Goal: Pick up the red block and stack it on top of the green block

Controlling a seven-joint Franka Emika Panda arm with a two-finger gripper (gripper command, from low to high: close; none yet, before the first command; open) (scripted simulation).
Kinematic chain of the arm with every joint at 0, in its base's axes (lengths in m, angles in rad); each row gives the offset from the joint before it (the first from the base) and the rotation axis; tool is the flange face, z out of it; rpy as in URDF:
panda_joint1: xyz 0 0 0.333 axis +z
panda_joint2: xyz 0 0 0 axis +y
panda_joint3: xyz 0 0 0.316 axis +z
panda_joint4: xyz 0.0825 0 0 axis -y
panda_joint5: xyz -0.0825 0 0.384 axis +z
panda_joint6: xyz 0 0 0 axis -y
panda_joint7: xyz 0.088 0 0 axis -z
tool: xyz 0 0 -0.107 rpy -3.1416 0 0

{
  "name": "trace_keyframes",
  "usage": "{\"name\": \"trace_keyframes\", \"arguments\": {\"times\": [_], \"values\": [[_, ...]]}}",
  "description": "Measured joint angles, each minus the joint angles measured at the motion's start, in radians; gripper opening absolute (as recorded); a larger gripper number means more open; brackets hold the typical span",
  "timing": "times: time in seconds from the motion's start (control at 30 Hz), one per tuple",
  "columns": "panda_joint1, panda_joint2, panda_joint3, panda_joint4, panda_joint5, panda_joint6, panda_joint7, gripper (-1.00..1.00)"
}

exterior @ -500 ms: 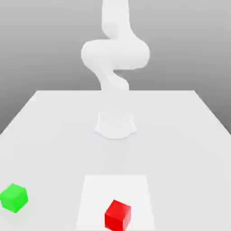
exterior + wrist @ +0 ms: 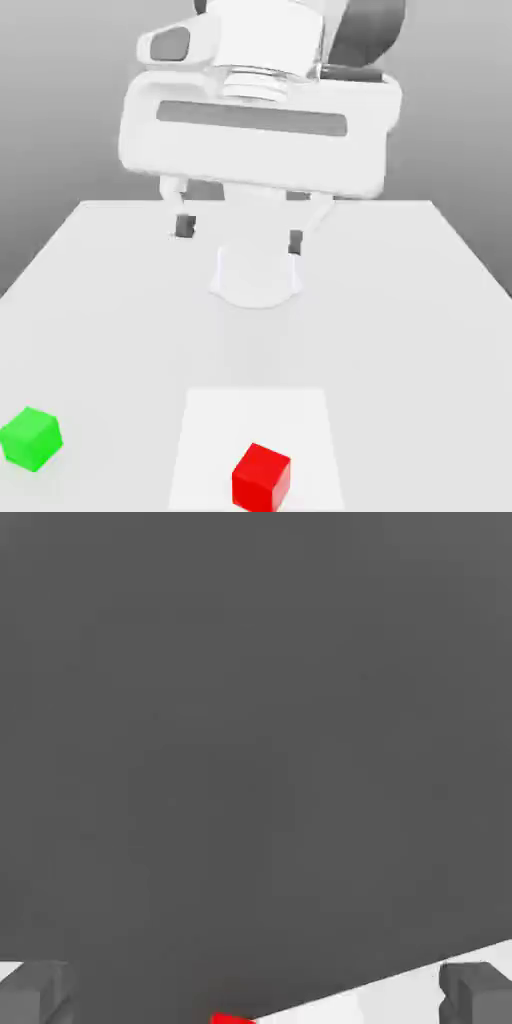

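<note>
Exterior view: the tool [image 2: 239, 233] hangs wide open and empty at upper centre, fingertips down. Red block [image 2: 261, 478] sits bottom centre, a corner edge facing the camera; green block [image 2: 31, 438] lower left on the desk [image 2: 400, 330], likewise turned.

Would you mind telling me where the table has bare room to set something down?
The table is bare between the arm's base and the red block, and along the exterior view's right. The near edge is busier: green block at left, red block near the middle.

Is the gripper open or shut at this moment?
Open. In the exterior view the gripper has its two dark fingertips standing wide apart with nothing between them, high above the table.
</note>
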Motion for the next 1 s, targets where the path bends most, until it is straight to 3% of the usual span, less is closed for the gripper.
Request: {"name": "trace_keyframes", "arguments": {"times": [0.37, 0.5, 0.53, 0.77, 0.93, 1.0], "values": [[-0.005, 0.377, 0.012, -0.059, 0.061, 0.161, 0.133, 0.0], [0.02, 0.522, -0.022, -0.04, 0.021, 0.274, 0.171, 0.0], [0.027, 0.546, -0.03, -0.037, 0.013, 0.294, 0.177, -1.0], [0.026, 0.545, -0.029, -0.037, 0.012, 0.295, 0.178, -1.0], [-0.003, 0.393, -0.003, -0.06, 0.076, 0.167, 0.138, -1.0], [-0.051, 0.37, -0.053, -0.055, 0.102, 0.138, 0.174, -1.0]]}}
